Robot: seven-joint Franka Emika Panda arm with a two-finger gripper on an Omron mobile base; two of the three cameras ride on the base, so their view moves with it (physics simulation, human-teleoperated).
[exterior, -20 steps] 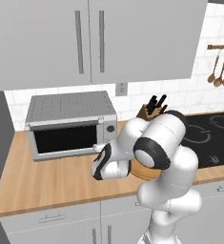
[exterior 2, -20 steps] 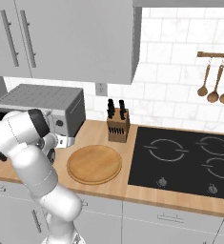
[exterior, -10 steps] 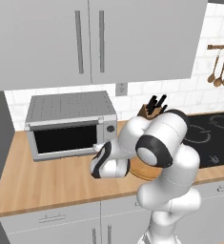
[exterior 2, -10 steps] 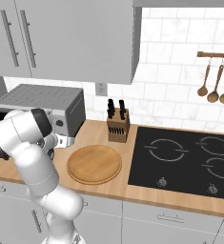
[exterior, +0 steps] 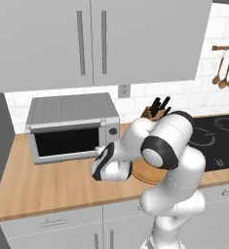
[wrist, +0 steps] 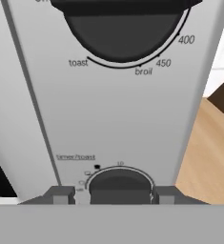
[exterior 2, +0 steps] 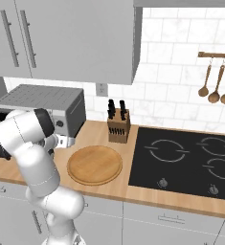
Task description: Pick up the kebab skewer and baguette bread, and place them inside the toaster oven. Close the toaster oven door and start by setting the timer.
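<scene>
Timer knob (wrist: 120, 183) sits dead ahead of the gripper (wrist: 114, 195), between its two fingertips (wrist: 61, 194), which flank it closely; contact not discernible. Temperature dial (wrist: 123, 24) above it. Toaster oven (exterior: 72, 126) on the wooden counter (exterior: 43, 187), door (exterior: 67, 142) shut. Round wooden plate (exterior 2: 95, 164) just beside; knife block (exterior 2: 118, 127) and hob (exterior 2: 185, 162) further off.

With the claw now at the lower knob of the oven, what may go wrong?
1. The claw brackets the timer knob only at its edges; the fingertips may slip off when turning.
2. The temperature knob sits just above; drifting up could change the wrong setting on the toaster oven.
</scene>
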